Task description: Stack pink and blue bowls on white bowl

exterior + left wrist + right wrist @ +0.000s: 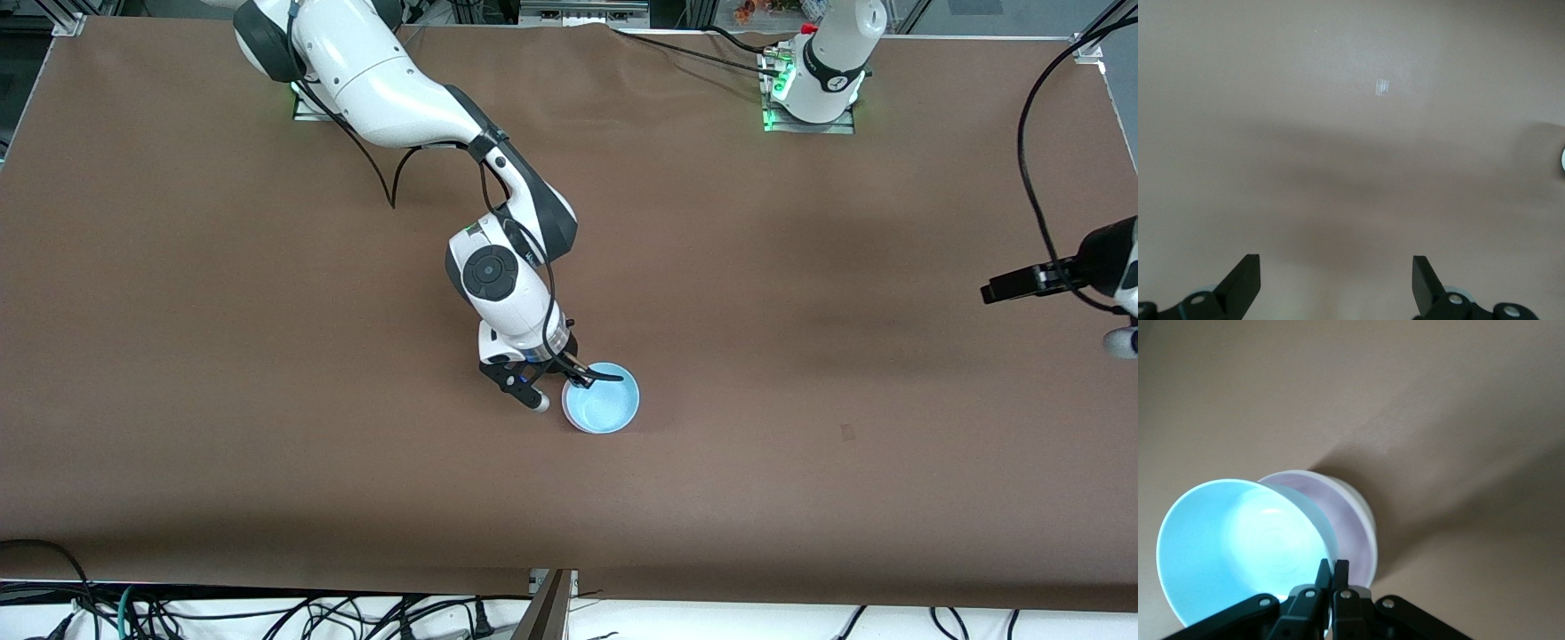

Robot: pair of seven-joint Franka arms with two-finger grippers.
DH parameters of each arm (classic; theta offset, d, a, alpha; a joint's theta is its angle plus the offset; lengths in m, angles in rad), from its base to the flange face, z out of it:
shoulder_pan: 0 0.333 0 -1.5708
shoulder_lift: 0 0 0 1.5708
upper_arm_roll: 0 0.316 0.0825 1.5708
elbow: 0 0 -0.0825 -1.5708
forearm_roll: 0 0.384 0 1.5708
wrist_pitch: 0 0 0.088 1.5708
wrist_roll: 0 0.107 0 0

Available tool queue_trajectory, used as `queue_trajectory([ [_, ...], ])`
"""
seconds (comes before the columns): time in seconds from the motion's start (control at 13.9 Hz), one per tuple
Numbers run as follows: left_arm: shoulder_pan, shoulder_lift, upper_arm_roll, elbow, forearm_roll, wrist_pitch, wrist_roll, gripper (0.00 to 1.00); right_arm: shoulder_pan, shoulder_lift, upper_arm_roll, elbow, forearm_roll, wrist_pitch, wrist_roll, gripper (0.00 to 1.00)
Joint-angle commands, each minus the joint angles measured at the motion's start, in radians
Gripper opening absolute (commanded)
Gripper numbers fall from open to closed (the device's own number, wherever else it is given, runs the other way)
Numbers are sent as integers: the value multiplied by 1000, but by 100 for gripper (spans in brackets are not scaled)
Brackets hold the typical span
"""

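A brown-covered bench (267, 356) is carrying a white bowl (1361, 503) near its middle, closer to the front-camera edge.

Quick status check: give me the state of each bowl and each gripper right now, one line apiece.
Light blue round plastic bowl: held by its rim, tilted over the pink bowl, not yet seated.
Pale pink round plastic bowl: nested in the white bowl.
White round plastic bowl: upright on the table, bottom of the stack.
Right gripper: fingers shut on the blue bowl's rim.
Left gripper: open, moving over bare table at the left arm's end.
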Motion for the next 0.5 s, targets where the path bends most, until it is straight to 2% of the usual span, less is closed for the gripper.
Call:
queue_trajectory([
  [0.0, 86, -74, -123, -111, 28, 11, 16, 100, 1, 12, -5, 38, -25, -42, 10, 0],
  [0.43, 80, -103, -131, -150, 50, 12, 19, 100, 2, 18, -5, 32, -28, -37, 11, 0],
])
